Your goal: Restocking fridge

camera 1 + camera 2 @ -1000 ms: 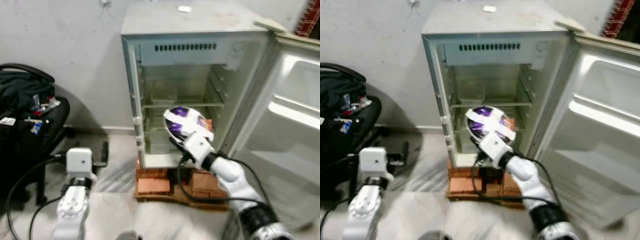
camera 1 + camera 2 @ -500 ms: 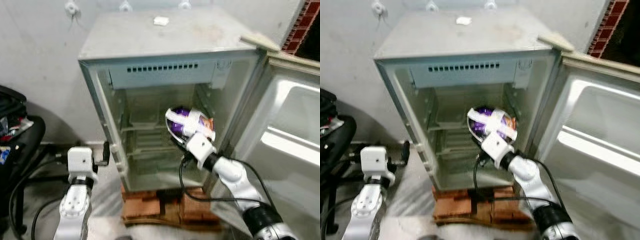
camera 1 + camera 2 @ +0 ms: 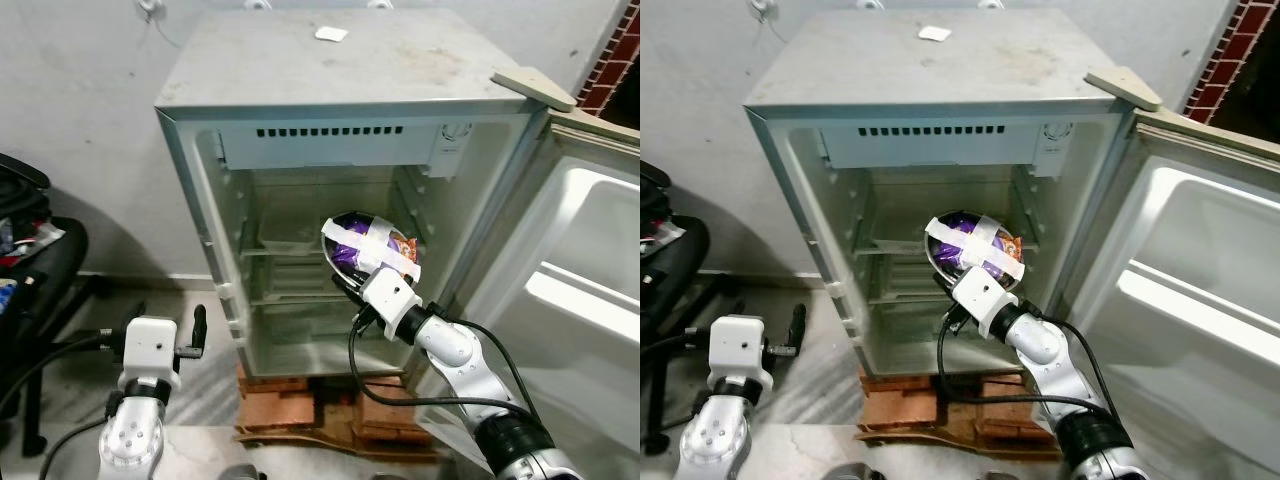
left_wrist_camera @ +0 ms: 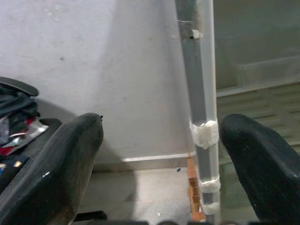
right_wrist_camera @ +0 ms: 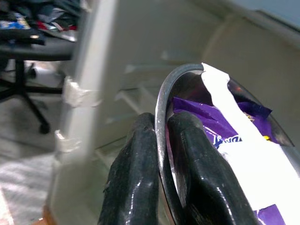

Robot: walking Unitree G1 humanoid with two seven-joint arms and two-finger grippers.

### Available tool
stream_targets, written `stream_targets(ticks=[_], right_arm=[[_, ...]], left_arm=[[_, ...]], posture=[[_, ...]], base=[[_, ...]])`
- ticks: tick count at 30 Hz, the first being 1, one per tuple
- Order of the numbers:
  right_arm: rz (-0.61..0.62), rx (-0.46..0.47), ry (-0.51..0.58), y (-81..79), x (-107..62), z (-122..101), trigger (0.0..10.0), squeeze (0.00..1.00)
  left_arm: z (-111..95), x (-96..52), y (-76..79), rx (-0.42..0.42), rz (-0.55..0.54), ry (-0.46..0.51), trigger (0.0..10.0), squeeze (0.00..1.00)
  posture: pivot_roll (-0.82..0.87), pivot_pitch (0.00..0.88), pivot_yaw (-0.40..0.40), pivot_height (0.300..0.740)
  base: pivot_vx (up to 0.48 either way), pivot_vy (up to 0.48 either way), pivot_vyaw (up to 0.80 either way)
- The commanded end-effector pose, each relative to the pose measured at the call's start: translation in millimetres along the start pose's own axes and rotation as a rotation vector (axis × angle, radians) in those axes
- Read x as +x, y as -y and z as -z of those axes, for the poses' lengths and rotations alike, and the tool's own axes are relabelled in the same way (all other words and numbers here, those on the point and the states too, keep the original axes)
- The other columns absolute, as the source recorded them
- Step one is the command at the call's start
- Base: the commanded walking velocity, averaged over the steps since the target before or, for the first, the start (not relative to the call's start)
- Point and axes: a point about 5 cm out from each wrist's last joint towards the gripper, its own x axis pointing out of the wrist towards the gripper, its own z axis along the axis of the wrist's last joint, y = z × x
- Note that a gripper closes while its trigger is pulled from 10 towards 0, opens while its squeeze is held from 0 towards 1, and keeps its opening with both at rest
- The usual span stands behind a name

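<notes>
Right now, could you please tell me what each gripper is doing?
Left gripper: open, empty.
Right gripper: shut on the taped steel bowl rim.

The right arm (image 3: pixel 465 360) is stretched forward and up, with the elbow low and the wrist raised. A black cable is looped under it. The right gripper (image 5: pixel 161 154) is pinched tight on the thin metal rim of a bowl (image 3: pixel 368 251), with 1 black finger on each side of the rim. The bowl is held up and tipped on its side. The left arm (image 3: pixel 135 435) is held low, with its wrist pointed forward. The 2 fingers (image 4: pixel 61 164) of the left gripper (image 4: pixel 159 154) are spread wide apart, and nothing is held between them.
</notes>
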Motion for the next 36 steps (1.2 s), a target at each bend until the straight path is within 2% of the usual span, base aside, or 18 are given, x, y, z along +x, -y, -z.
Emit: stream_targets(ticks=[1, 5, 9, 14, 23, 30, 36], right_arm=[[0.008, -0.022, 0.014, 5.7, 3.4, -4.1, 10.0, 0.0], [-0.023, -0.051, 0.007, 7.7, 9.0, -5.0, 10.0, 0.0], [0.011, -0.052, -0.016, 17.6, 17.9, -5.6, 10.0, 0.0], [0.058, -0.042, -0.048, 26.2, 19.0, -2.2, 10.0, 0.0], [0.051, -0.035, -0.057, 19.6, 12.0, 5.3, 10.0, 0.0], [0.037, -0.053, -0.044, 19.0, 13.8, 3.3, 10.0, 0.0], [0.033, -0.084, -0.053, 22.8, 20.8, 1.5, 10.0, 0.0]], left_arm=[[-3.4, -6.2, 0.6, 0.01, 0.001, 0.004, 10.0, 0.0], [-2.1, -13.8, -3.0, 0.01, -0.024, -0.007, 10.0, 0.0], [-3.4, -16.4, -3.2, 0.012, -0.026, -0.007, 10.0, 0.0], [-4.3, -21.4, -3.4, 0.009, -0.022, -0.016, 10.0, 0.0], [-2.9, -18.4, -0.8, -0.002, -0.005, -0.025, 10.0, 0.0], [-4.2, -17.1, 0.3, -0.009, -0.006, -0.027, 10.0, 0.0], [-1.9, -19.6, -2.3, -0.005, -0.031, -0.04, 10.0, 0.0]], posture=[[0.08, 0.078, -0.003, 0.74], [0.1, 0.087, -0.009, 0.74], [0.11, 0.094, -0.013, 0.74], [0.11, 0.097, -0.016, 0.74], [0.1, 0.096, -0.014, 0.74], [0.1, 0.109, -0.018, 0.74], [0.11, 0.12, -0.024, 0.74]], base=[[0.0, 0.0, 0.0], [0.0, 0.0, 0.0], [0.0, 0.0, 0.0], [0.0, 0.0, 0.0], [0.265, 0.0, 0.0], [0.272, 0.0, 0.0], [0.0, 0.0, 0.0]])
